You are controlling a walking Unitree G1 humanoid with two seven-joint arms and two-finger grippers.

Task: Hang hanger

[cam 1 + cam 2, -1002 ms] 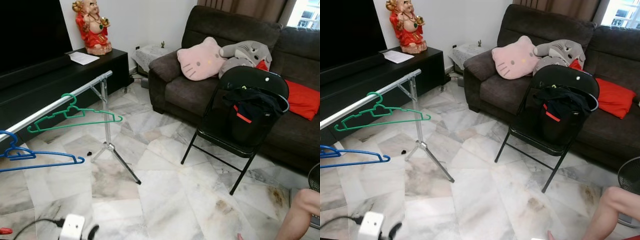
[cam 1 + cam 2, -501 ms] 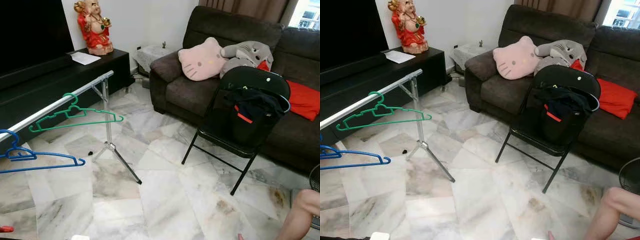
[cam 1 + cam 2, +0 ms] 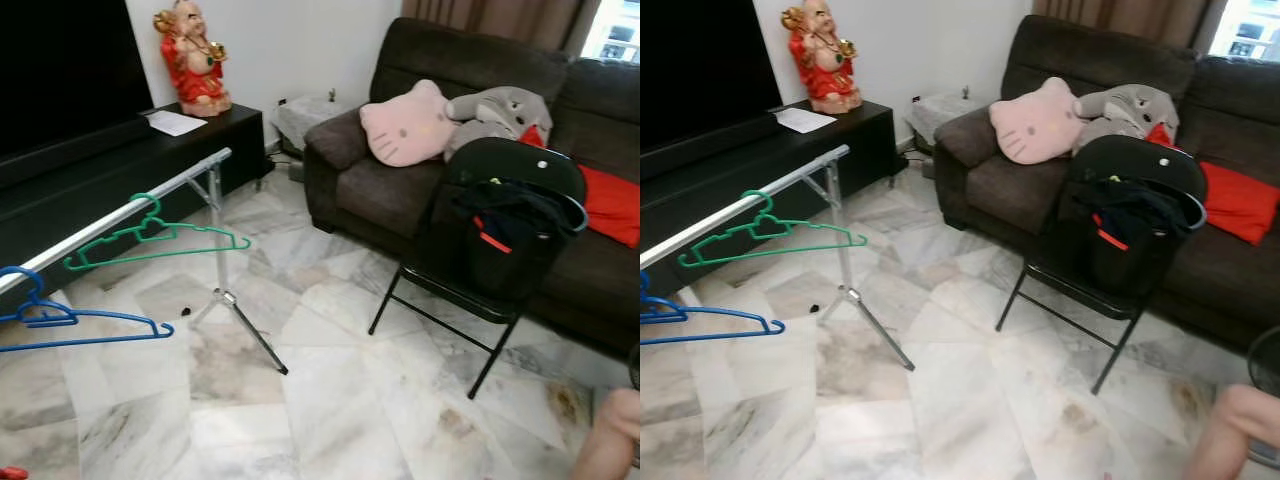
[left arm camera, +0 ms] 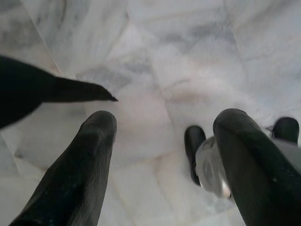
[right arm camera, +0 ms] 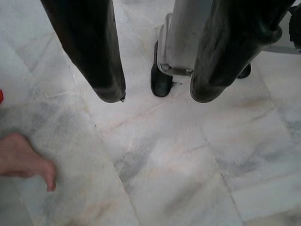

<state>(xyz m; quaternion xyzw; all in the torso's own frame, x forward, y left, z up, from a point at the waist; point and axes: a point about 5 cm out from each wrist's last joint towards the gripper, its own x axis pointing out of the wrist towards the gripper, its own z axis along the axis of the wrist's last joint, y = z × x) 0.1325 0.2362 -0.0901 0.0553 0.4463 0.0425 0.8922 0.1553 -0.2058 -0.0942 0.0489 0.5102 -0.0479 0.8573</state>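
Since a second ago the white plug by the cable has left the head view. Both hangers, green (image 3: 150, 232) and blue (image 3: 70, 318), hang on the rail (image 3: 120, 210). Left gripper (image 4: 162, 141) and right gripper (image 5: 155, 89) hang spread and empty; walking could knock the rail's legs.

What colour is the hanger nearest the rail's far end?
Green plastic hanger, clearest in the left eye view.
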